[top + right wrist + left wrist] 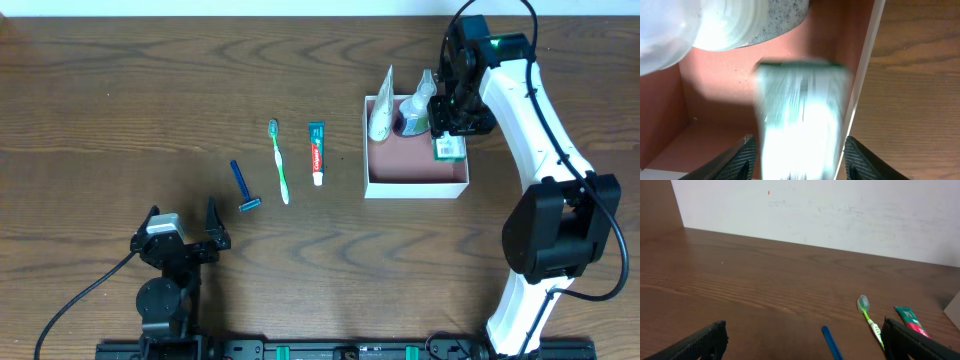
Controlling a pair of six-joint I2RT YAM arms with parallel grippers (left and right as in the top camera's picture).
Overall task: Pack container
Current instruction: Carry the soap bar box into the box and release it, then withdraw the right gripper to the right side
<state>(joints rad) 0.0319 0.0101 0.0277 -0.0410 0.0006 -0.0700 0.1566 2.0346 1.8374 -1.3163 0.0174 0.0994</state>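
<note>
The container (415,190) is a square white box with a pink inside, at the right of the table. It holds a white tube (381,112) and a clear bottle (418,108). My right gripper (452,118) hangs over its right side. In the right wrist view its jaws (797,160) are open, and a small green-and-white box (800,115), blurred, is between them without touching, beside the container's white wall (865,75). That box (448,148) is falling into the container. My left gripper (180,235) is open and empty near the front left.
A blue razor (243,187), a green toothbrush (280,165) and a small toothpaste tube (317,152) lie side by side on the table left of the container. The left wrist view shows them ahead: razor (830,340), toothbrush (867,317), toothpaste (910,320).
</note>
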